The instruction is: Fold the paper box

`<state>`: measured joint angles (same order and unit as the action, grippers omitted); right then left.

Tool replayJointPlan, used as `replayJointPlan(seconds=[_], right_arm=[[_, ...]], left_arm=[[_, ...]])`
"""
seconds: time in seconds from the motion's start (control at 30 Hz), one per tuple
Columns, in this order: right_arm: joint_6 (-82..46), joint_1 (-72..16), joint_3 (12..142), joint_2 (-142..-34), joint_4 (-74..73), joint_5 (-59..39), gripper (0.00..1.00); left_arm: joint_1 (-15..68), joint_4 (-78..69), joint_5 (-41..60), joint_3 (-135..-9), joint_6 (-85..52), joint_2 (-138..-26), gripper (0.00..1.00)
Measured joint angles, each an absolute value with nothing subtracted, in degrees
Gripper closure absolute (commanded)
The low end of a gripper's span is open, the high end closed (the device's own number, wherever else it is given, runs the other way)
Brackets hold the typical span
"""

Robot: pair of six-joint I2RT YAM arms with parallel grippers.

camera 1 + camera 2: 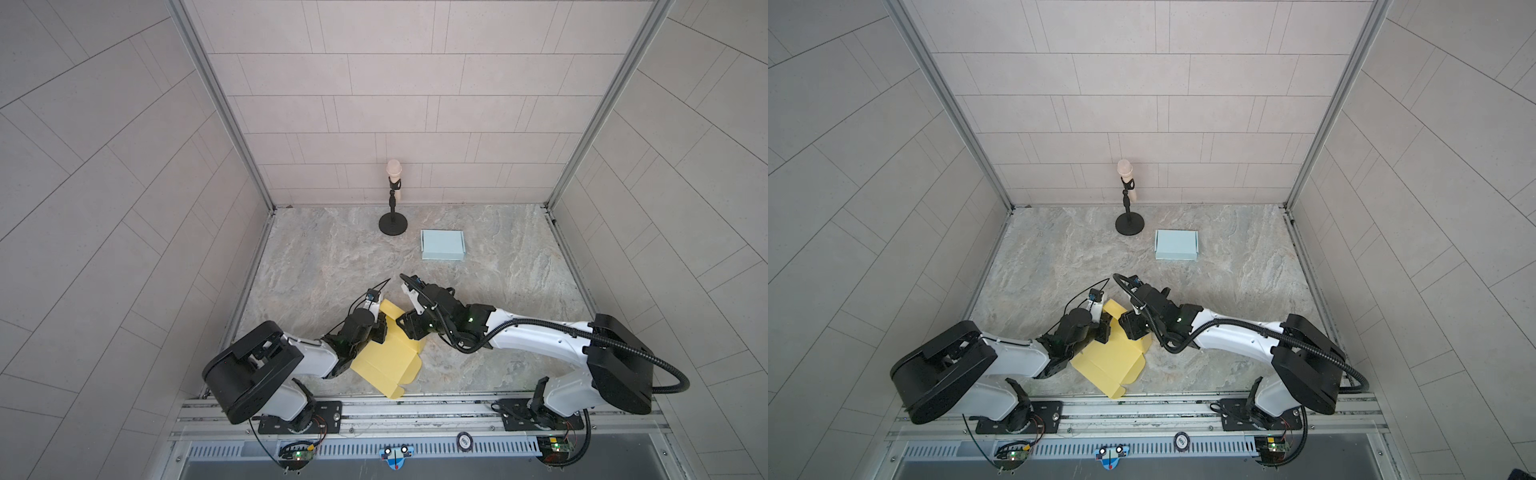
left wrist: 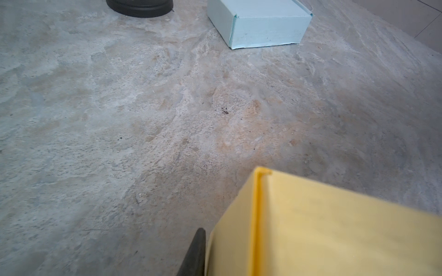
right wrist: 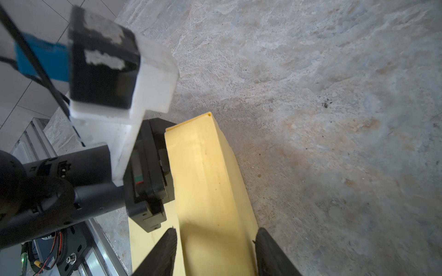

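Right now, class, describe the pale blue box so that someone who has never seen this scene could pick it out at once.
On the marbled tabletop, find the microphone stand near the back wall. Just right of its round black base lies the pale blue box. It is closed and untouched, unlike the half-folded yellow paper box at the near edge.

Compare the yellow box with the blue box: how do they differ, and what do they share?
The yellow box is half open, flaps spread flat; the blue box is fully folded. The yellow box lies at the front, skewed; the blue box sits farther back, squarely, near the black stand. Both are paper boxes on the table.
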<state>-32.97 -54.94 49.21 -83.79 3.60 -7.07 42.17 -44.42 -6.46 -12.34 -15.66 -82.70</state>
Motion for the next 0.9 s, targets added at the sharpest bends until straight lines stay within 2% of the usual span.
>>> replayJointPlan(seconds=[0.43, 0.63, 0.9], right_arm=[[-32.4, -55.2, 50.0, -83.8, 6.5, -5.7, 0.45], [-32.2, -55.3, 50.1, -83.8, 6.8, -5.5, 0.45], [-32.0, -55.4, 51.2, -83.8, 7.5, -5.6, 0.45]], left_arm=[[42.2, -45.1, -6.7, -8.8, -17.1, -77.0, 0.69], [42.9, -43.7, -8.2, -8.0, -16.9, -71.4, 0.68], [42.9, -44.2, -8.0, -8.3, -16.0, -73.2, 0.69]])
